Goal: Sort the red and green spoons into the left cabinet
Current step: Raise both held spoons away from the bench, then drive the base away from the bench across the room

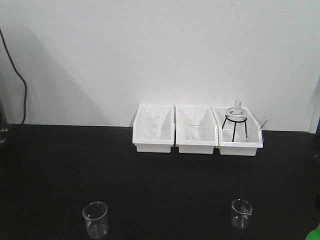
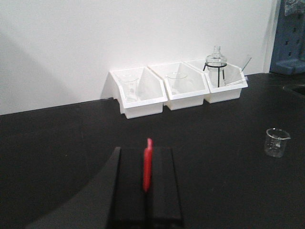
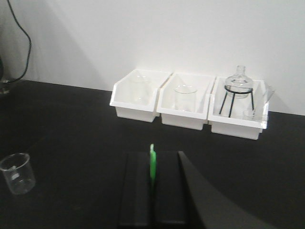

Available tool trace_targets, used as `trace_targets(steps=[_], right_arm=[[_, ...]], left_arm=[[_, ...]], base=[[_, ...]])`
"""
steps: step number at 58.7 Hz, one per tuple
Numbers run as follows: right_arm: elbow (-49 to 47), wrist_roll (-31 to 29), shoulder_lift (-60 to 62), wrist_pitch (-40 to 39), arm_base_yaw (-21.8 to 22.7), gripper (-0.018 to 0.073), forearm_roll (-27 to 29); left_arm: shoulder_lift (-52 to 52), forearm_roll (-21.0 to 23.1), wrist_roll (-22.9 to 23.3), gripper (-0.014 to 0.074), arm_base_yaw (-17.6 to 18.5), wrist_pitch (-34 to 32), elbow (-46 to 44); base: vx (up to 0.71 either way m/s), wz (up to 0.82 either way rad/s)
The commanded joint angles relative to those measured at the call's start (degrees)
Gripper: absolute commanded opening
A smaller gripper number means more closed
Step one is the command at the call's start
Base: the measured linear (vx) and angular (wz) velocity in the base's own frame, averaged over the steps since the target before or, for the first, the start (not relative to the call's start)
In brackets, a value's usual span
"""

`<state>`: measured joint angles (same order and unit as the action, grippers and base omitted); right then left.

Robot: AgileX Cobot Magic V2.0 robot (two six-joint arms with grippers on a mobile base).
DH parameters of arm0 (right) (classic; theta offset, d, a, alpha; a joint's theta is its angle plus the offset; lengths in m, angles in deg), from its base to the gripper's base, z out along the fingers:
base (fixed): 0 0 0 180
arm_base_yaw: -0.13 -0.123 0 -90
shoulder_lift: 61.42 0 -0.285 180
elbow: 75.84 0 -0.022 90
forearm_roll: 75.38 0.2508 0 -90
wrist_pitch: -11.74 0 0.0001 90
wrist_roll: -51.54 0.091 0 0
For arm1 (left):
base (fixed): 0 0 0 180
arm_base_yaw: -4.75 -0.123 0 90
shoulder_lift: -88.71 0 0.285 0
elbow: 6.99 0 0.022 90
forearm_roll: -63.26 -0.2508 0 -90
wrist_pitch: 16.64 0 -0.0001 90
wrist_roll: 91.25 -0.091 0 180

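Note:
The red spoon [image 2: 147, 164] stands edge-on between the black fingers of my left gripper [image 2: 147, 151], which is shut on it above the black table. In the right wrist view the green spoon [image 3: 152, 164] is pinched the same way by my right gripper [image 3: 152, 153], also shut. A sliver of bright green [image 1: 315, 233] shows at the bottom right corner of the front view; neither gripper itself shows there. Each spoon's bowl and most of its handle are hidden by the fingers. The left cabinet is out of view.
Three white bins [image 1: 154, 147] stand side by side against the back wall, holding beakers and a round flask on a black tripod [image 1: 236, 114]. Two glass beakers [image 1: 95, 219] [image 1: 241, 213] stand near the table's front. A dark cable [image 1: 20, 85] hangs at far left.

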<state>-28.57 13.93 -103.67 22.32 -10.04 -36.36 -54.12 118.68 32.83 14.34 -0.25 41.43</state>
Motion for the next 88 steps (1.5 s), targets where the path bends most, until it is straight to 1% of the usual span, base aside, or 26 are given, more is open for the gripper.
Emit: trace_targets(steps=[1,62,88], right_arm=[[-1.74,-0.1,-0.15,-3.79,0.16,-0.0004,0.46],[-1.74,-0.1,-0.15,-3.62,0.16,-0.0004,0.46],[-1.74,-0.1,-0.15,-3.57,0.16,-0.0004,0.46]], left_arm=[[0.28,1.2,0.46,0.0,0.21,-2.46,-1.51],[0.28,1.2,0.46,0.0,0.21,-2.46,-1.51],[0.28,1.2,0.46,0.0,0.21,-2.46,-1.51]], base=[[-0.19,0.34],[-0.24,0.46],[-0.15,0.67]])
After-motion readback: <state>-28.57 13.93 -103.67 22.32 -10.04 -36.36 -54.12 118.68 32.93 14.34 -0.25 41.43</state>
